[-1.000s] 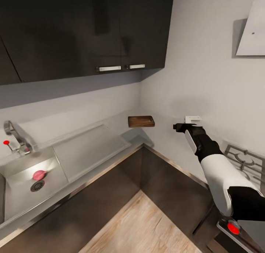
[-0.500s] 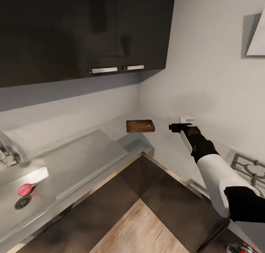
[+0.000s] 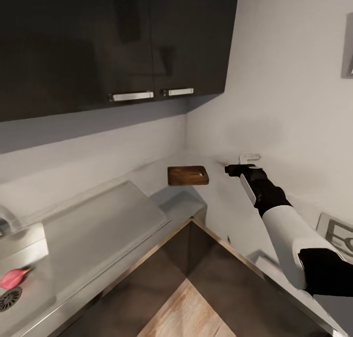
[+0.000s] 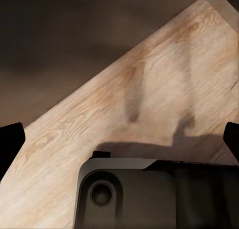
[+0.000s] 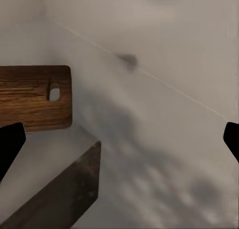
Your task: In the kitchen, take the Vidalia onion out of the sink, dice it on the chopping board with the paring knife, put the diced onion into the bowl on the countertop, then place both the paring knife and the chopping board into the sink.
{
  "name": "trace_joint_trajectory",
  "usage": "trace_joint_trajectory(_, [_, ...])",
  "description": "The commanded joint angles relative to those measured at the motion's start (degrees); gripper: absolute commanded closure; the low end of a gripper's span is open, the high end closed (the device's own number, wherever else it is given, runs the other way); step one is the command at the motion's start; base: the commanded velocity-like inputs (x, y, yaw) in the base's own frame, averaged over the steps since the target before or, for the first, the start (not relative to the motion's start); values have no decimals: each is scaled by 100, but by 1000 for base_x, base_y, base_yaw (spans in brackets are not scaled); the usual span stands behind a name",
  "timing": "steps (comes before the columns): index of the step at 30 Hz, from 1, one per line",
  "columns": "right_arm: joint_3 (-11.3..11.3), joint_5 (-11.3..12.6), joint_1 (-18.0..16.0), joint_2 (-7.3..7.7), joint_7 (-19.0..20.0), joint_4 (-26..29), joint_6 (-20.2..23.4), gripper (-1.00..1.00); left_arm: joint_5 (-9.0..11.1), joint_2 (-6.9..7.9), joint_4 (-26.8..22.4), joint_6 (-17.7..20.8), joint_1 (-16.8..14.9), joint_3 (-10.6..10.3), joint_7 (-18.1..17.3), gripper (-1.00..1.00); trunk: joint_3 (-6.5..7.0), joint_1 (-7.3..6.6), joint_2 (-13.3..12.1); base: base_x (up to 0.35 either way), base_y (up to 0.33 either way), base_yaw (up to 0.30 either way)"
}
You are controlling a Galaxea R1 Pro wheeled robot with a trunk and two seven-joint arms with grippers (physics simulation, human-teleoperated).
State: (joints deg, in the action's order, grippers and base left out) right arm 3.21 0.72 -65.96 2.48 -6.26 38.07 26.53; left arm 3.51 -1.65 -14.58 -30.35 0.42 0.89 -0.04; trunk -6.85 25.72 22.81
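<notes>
The Vidalia onion, pinkish-red, lies in the sink beside the round drain, at the far left of the head view. The dark-brown chopping board rests on the grey countertop in the corner, also seen as the chopping board with its oval hole. My right gripper hovers open just right of the board, holding nothing. The bowl is out of view. My left gripper is open above the wooden floor. The paring knife is out of view.
The flat steel drainboard lies between sink and corner. Dark wall cabinets hang over the worktop, and dark base cabinets stand below. A stove grate is at the right edge. Wooden floor lies in the nook.
The whole head view has shifted, so the sink and onion slid toward the left edge and the tap nearly left the picture. My right gripper stays beside the board.
</notes>
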Motion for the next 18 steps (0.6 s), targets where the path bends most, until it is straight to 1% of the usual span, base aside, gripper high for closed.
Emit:
trace_joint_trajectory(1, [36, 8, -4, 7, -33, 4, 36, -100, 27, -2, -10, -6, 2, 7, -5, -100, -11, 7, 10, 297, 0, 0])
trace_joint_trajectory(7, [39, -1, -4, 7, -33, -1, 36, -100, 27, -2, -10, -3, 2, 6, -5, -100, -11, 7, 10, 297, -8, 0])
trace_joint_trajectory(11, [40, -2, -4, 7, -31, -1, 36, -100, 27, -2, -6, -3, 2, 0, -6, -100, -11, 7, 10, 246, -137, 0])
trace_joint_trajectory(14, [45, -2, -4, 2, -27, -7, 36, -100, 27, -2, -5, -5, 2, -1, -11, -100, -11, 7, 10, 109, -92, 0])
trace_joint_trajectory(18, [48, -2, -4, -8, -25, -9, 36, -100, 27, -2, -4, -5, 2, -1, -13, -100, -11, 7, 10, 25, -21, 0])
